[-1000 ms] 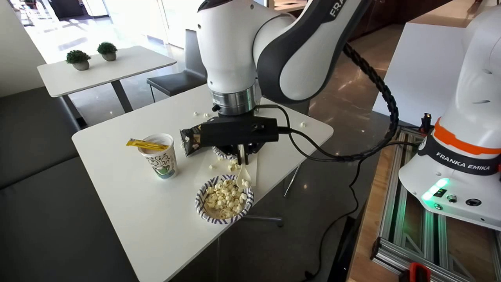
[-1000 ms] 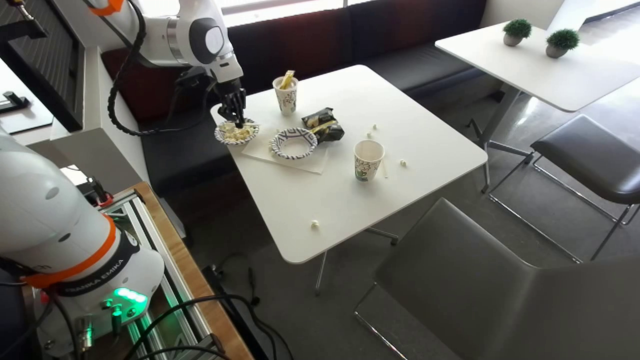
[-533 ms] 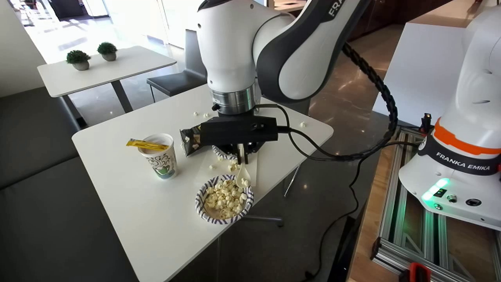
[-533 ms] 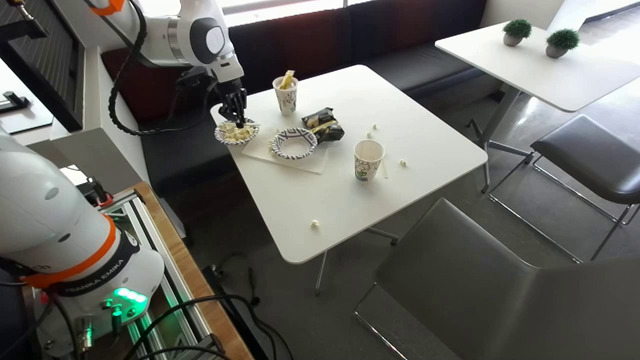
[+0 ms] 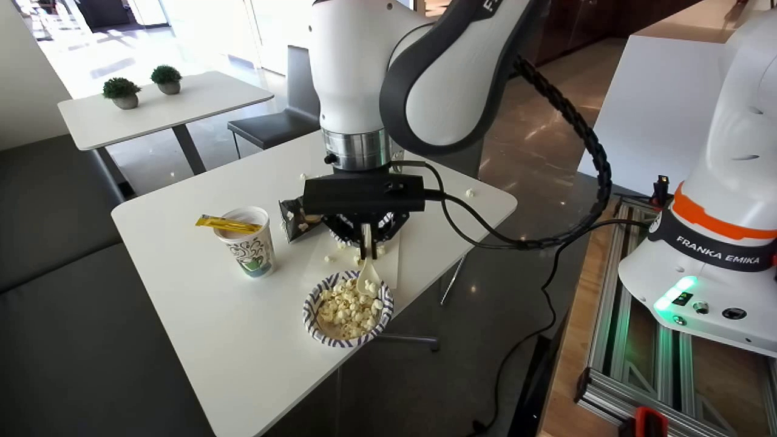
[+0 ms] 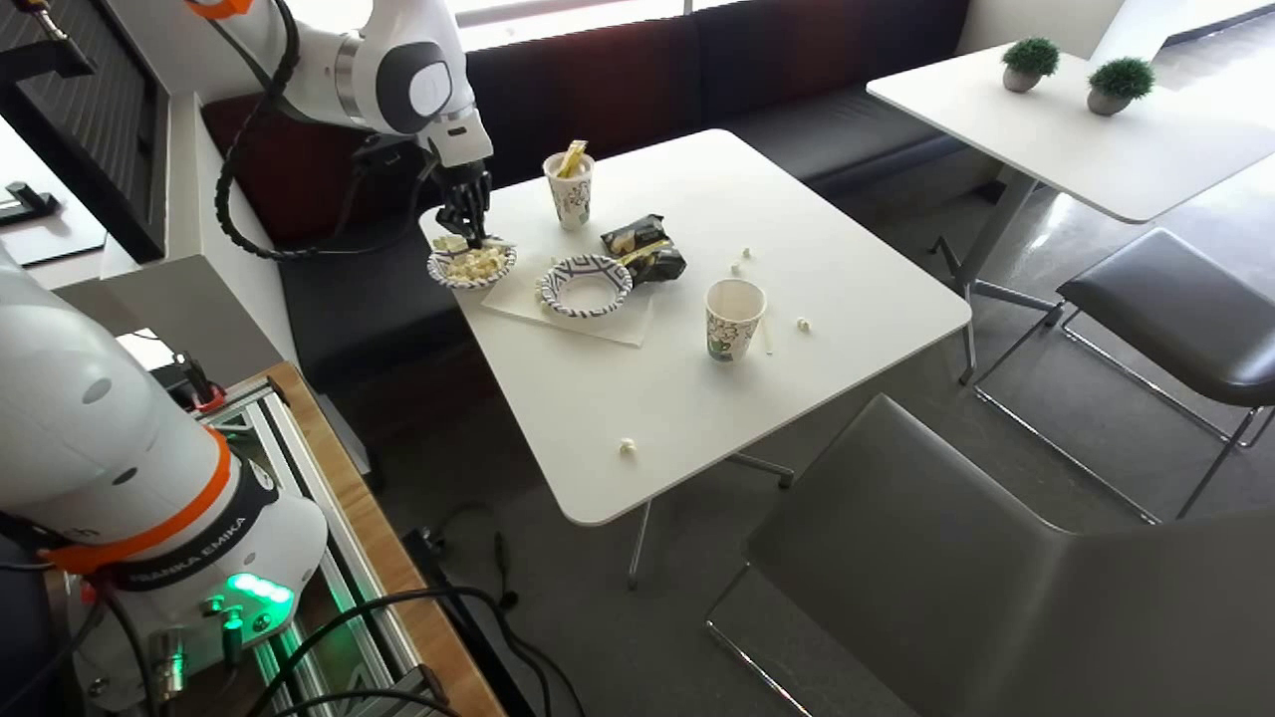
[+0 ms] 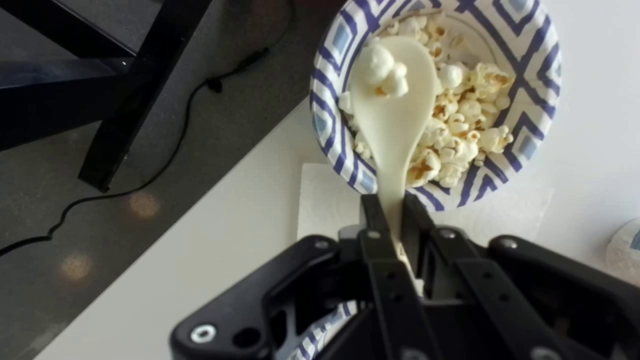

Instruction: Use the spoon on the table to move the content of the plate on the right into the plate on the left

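I have the claw (image 7: 391, 212) clamped on the handle of the pale spoon (image 7: 395, 122). The spoon carries a small popcorn load (image 7: 381, 70) and extends over the filled paper bowl (image 7: 542, 65) at top centre of the wrist view, crossing its lower rim. I cannot determine whether it touches the heaped popcorn (image 7: 457, 145).

Edges: in the wrist view, the edge of the white surface (image 7: 220, 270) runs diagonally from lower left to the left rim of the filled paper bowl; the floor (image 7: 250, 130) and a black cable (image 7: 182, 131) lie beyond it. In an exterior view, that bowl sits at lower centre, its right rim over the edge line. A strip of floor separates the surface from the arm's wooden stand (image 5: 564, 370) at lower right.

Clearances: in an exterior view, the second paper bowl (image 6: 586, 292) stands near the filled one, at least partly on a napkin (image 6: 618, 329). A black snack bag (image 6: 652, 261) lies just beside it. An upright cup (image 6: 573, 207) holding yellow packets (image 6: 572, 159) stands above; another cup (image 6: 730, 334) stands right of centre. Open room extends below the napkin, with one loose kernel (image 6: 627, 446), and toward the top corner.

Room: dark padded seating (image 6: 867, 139) lines the top; a grey chair (image 6: 916, 558) occupies the lower right.
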Motion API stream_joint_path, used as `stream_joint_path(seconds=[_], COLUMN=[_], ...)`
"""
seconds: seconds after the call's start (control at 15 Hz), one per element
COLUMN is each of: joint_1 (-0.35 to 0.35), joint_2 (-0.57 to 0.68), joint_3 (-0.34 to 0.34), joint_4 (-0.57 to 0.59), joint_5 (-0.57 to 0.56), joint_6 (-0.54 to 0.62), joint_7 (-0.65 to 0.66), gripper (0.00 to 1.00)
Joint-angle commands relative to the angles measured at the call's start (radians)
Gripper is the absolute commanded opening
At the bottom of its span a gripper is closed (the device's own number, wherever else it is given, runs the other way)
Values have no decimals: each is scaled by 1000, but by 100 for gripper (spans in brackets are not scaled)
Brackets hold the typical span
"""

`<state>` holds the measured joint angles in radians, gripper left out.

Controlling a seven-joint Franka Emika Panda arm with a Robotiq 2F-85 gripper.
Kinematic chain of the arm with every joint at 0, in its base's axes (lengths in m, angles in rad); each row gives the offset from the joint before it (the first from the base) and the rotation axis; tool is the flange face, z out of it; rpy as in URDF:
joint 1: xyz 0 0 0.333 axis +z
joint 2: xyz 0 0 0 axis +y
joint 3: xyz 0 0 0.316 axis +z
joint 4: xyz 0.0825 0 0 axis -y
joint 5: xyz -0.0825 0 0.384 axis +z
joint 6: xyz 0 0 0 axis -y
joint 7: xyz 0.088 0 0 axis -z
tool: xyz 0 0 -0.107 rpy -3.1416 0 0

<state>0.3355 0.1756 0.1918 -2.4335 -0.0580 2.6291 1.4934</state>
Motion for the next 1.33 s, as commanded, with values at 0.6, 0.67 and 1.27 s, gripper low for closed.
stream_joint_path(seconds=[0.6, 0.67, 1.27], joint_1=[-146, -199, -436], joint_2=[61, 68, 105], joint_3=[177, 238, 435], joint_4=[-9, -2, 23], joint_5=[650, 728, 1211], joint_6=[258, 278, 305], joint_7=[-616, -702, -1354], gripper=[3, 3, 3])
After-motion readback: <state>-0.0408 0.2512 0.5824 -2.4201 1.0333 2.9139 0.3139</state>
